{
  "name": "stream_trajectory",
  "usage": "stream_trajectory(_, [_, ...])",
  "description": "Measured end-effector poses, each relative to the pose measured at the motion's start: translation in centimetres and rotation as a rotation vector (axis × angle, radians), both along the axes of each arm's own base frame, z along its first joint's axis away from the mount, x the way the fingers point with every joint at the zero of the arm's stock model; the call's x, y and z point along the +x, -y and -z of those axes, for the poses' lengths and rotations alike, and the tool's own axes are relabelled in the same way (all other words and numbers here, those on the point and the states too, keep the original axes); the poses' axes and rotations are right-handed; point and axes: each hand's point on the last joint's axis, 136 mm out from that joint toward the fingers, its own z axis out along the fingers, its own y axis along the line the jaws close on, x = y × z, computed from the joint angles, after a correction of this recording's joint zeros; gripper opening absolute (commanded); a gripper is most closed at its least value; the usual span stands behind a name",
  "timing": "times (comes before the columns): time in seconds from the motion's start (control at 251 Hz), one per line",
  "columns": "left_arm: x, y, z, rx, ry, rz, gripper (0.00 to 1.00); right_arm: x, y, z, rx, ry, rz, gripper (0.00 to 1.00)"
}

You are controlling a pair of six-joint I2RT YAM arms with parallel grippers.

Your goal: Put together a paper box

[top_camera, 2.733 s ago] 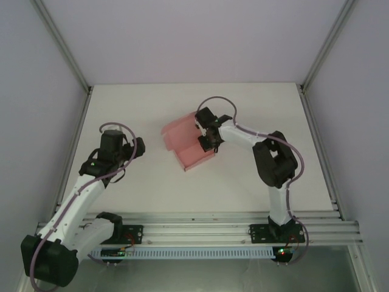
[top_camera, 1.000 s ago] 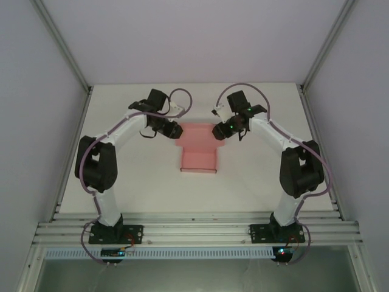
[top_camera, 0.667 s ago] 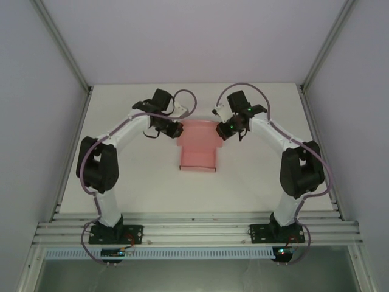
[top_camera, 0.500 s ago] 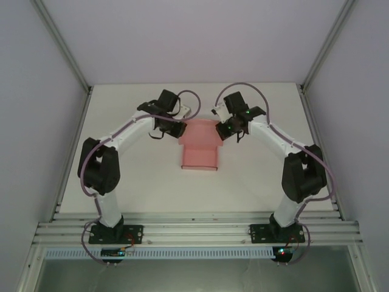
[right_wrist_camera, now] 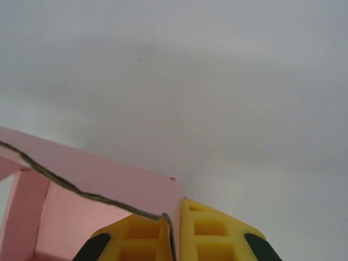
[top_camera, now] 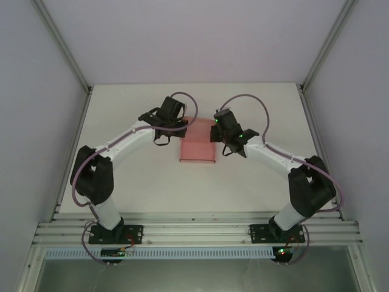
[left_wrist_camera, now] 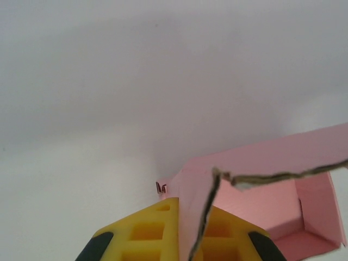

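Observation:
The pink paper box [top_camera: 198, 146] lies at the middle of the white table, partly folded, with walls standing. My left gripper [top_camera: 180, 126] is at its far left corner and my right gripper [top_camera: 214, 131] at its far right corner. In the left wrist view the yellow fingers [left_wrist_camera: 149, 234] are shut on the box's thin upright wall [left_wrist_camera: 196, 217], with the box's inside [left_wrist_camera: 293, 212] to the right. In the right wrist view the yellow pads [right_wrist_camera: 217, 236] pinch the box's right wall [right_wrist_camera: 173, 215], and the pink interior [right_wrist_camera: 70, 223] opens to the left.
A white table [top_camera: 134, 176] lies inside grey enclosure walls with metal posts [top_camera: 61, 45] at the back corners. An aluminium rail [top_camera: 194, 231] runs along the near edge and carries both arm bases. Bare table lies on every side of the box.
The left arm swung from the left side to the box's far left corner. The left gripper then closed on the box, which now looks narrower, its side walls raised.

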Motion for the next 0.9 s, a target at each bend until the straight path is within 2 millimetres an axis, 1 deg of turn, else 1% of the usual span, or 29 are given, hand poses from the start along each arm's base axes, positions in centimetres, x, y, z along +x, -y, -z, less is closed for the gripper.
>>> stream_trajectory(0.1, [0.2,-0.3,0.9,-0.025,0.006,-0.055,0.0,-0.4,-0.8,0.8,0.046,0.033,0.024,0.0])
stream_trajectory(0.235, [0.7,-0.4,1.0,-0.085,0.038,-0.112,0.0,-0.3,-1.4,0.6,0.087,0.077,0.055,0.0])
stream_trajectory(0.391, [0.4,-0.8,1.2,-0.141,0.061,-0.152,0.0,-0.4,-2.1,0.4,0.099,0.129,0.086,0.0])
stream_trajectory(0.519, [-0.6,-1.5,1.8,-0.168,0.087,-0.156,0.0,-1.3,-2.8,1.0,0.085,0.16,0.083,0.0])
stream_trajectory(0.647, [-1.9,-2.3,2.0,-0.209,0.136,-0.152,0.0,-2.1,-3.5,1.2,0.075,0.2,0.081,0.0])
stream_trajectory(0.798, [-3.0,-2.6,2.3,-0.247,0.188,-0.123,0.0,-3.1,-3.7,1.6,0.08,0.245,0.099,0.0])
stream_trajectory(0.902, [-4.0,-2.7,2.5,-0.269,0.225,-0.108,0.0,-4.4,-4.0,2.0,0.073,0.298,0.111,0.0])
